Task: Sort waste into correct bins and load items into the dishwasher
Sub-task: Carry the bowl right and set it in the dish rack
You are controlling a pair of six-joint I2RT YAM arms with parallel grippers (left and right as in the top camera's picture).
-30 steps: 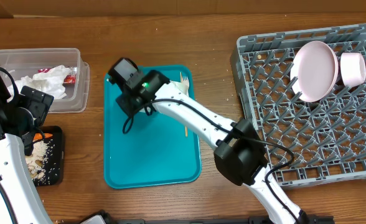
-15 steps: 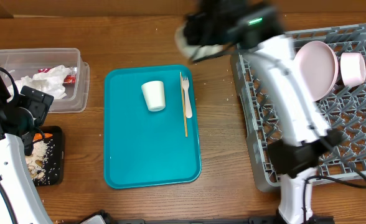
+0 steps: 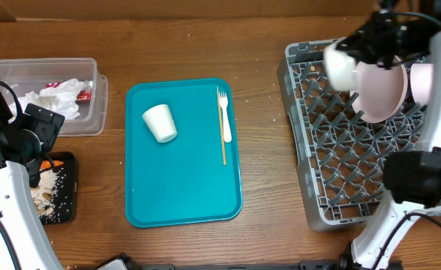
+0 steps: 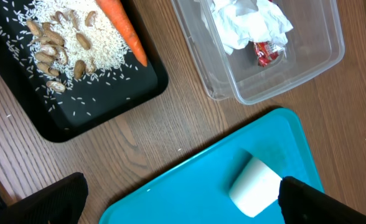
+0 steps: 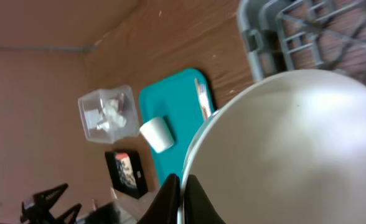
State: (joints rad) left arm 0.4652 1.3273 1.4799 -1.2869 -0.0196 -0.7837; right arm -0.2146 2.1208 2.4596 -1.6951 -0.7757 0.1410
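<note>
From my station I see the right gripper [image 5: 182,194] pinched closed on the rim of the white bowl [image 5: 282,149]. In the overhead view it holds the bowl above the far left corner of the grey dish rack [image 3: 333,180]. There the bowl overlaps the edge of the pink plate [image 3: 382,94], and I cannot tell if the two touch. The plate stands on its edge between the pegs, and the pink bowl [image 3: 423,82] sits just beside it on the right. The left gripper [image 4: 180,202] has its jaws wide apart and holds nothing. It hangs over the far edge of the black tray, close to the clear tub. On the teal tray the small white cup [image 3: 160,122] seems to lie on its side in the far left part. The white fork [image 3: 224,120] lies along the right edge, well apart from the cup. In the black tray I see the orange carrot [image 4: 122,28] lying beside the rice and nuts [image 4: 65,37], with loose grains spread around them. The clear tub [image 3: 93,105] stands behind the black tray and to the left of the teal tray. It contains the crumpled white napkins [image 3: 55,99] and the red wrapper [image 4: 267,53], which lies against the napkins. The wrapper has some light print, but it is too small for me to read.
</note>
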